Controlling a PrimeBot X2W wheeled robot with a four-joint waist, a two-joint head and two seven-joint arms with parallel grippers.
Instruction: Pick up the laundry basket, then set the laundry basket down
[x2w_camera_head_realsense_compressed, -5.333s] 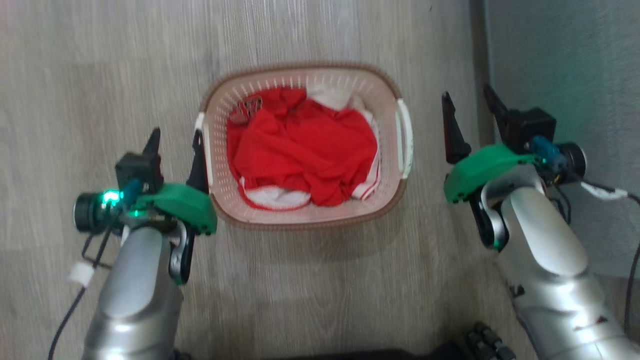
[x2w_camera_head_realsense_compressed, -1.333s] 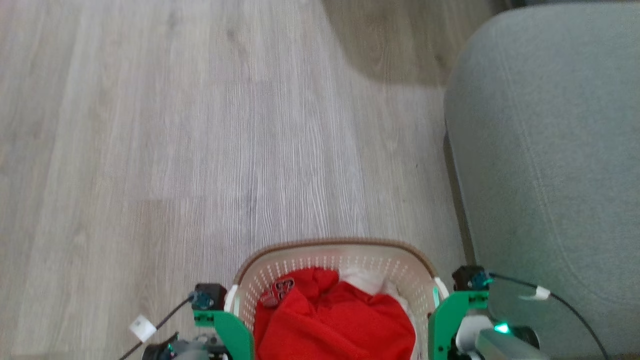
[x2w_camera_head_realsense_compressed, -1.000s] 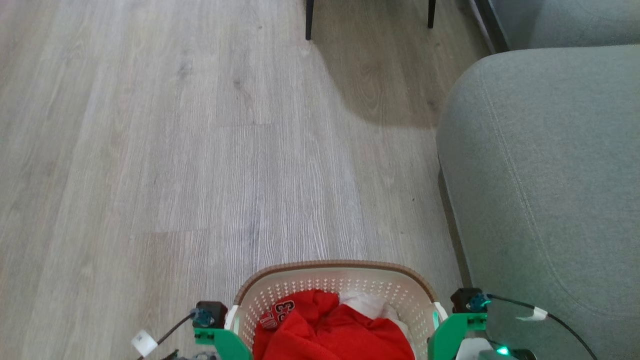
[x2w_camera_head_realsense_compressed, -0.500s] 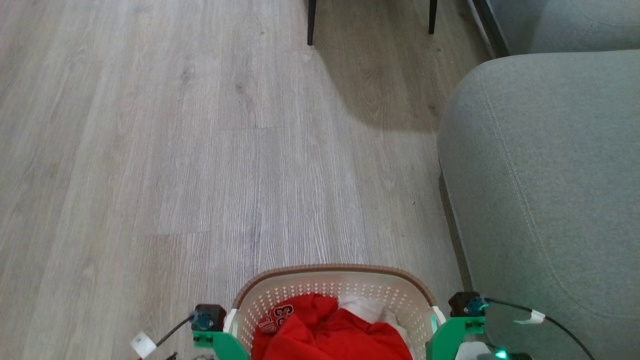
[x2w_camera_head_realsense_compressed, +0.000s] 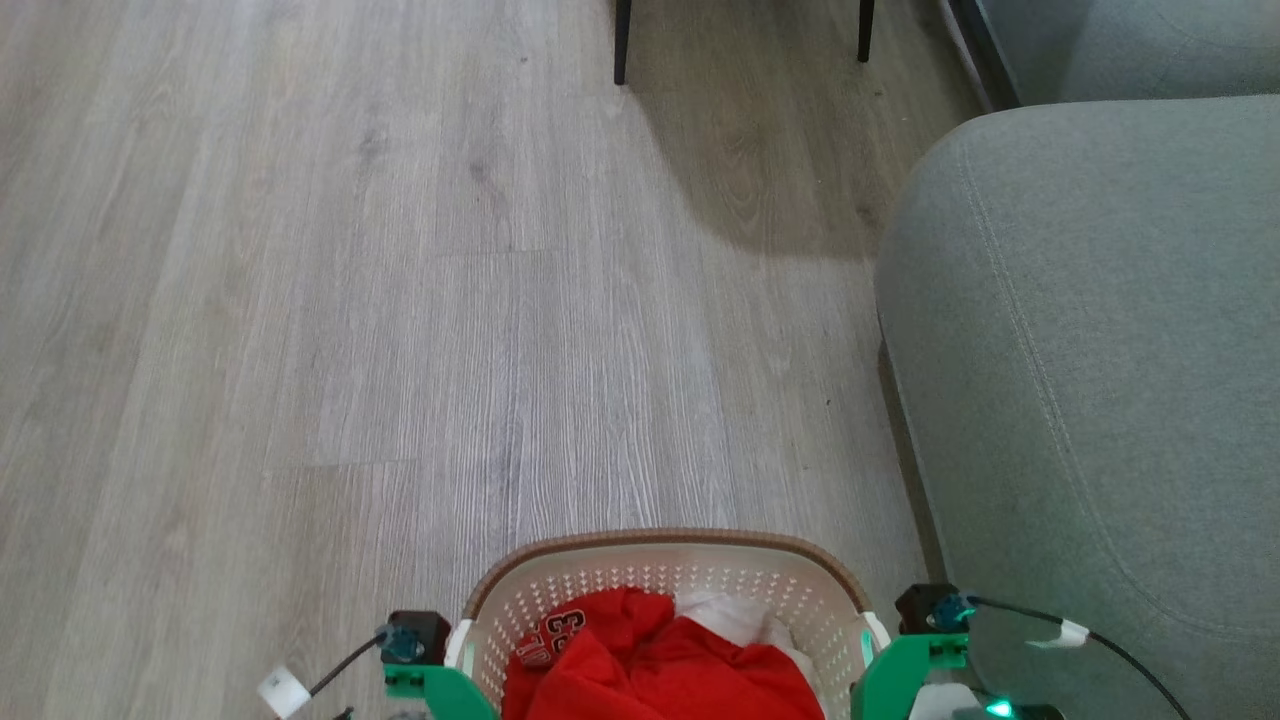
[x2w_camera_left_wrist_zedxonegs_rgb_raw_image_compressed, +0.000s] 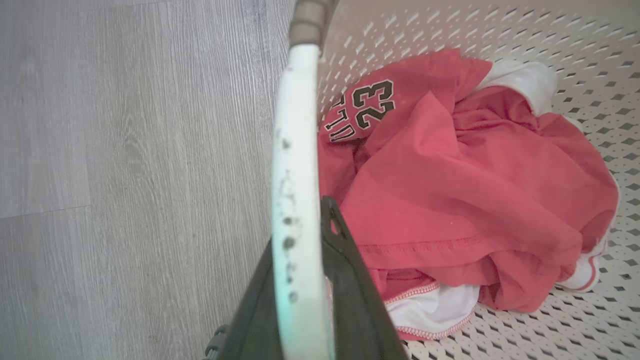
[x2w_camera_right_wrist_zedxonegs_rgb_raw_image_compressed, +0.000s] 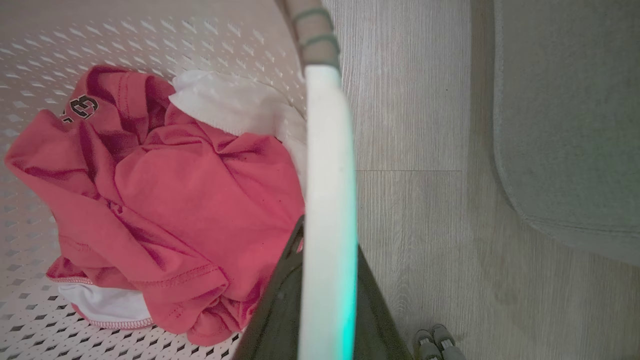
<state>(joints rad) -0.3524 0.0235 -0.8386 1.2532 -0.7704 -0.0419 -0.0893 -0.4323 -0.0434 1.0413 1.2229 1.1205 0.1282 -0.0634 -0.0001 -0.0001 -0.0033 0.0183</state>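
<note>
Jaws of left gripper (x2w_camera_left_wrist_zedxonegs_rgb_raw_image_compressed: 300, 227) were clamped on the laundry basket (x2w_camera_head_realsense_compressed: 660, 541) at its white left handle (x2w_camera_left_wrist_zedxonegs_rgb_raw_image_compressed: 295, 140): one dark finger (x2w_camera_left_wrist_zedxonegs_rgb_raw_image_compressed: 352, 300) inside the perforated wall, the other outside. Basket sat between the two grippers, over the wood floor (x2w_camera_head_realsense_compressed: 400, 300), close in front of the robot. Couldn't tell if its base touched the floor. Inside: crumpled red jersey (x2w_camera_left_wrist_zedxonegs_rgb_raw_image_compressed: 450, 180) with "23" facing up, white cloth (x2w_camera_right_wrist_zedxonegs_rgb_raw_image_compressed: 225, 105) toward the far wall. Right gripper (x2w_camera_right_wrist_zedxonegs_rgb_raw_image_compressed: 327, 240) jaws were pinched the same way on the white right handle (x2w_camera_right_wrist_zedxonegs_rgb_raw_image_compressed: 327, 150), fingers either side. Grey sofa (x2w_camera_head_realsense_compressed: 1100, 350) stood just right of the basket, not touching. Dark chair legs (x2w_camera_head_realsense_compressed: 622, 40) stood at the floor's far edge.
</note>
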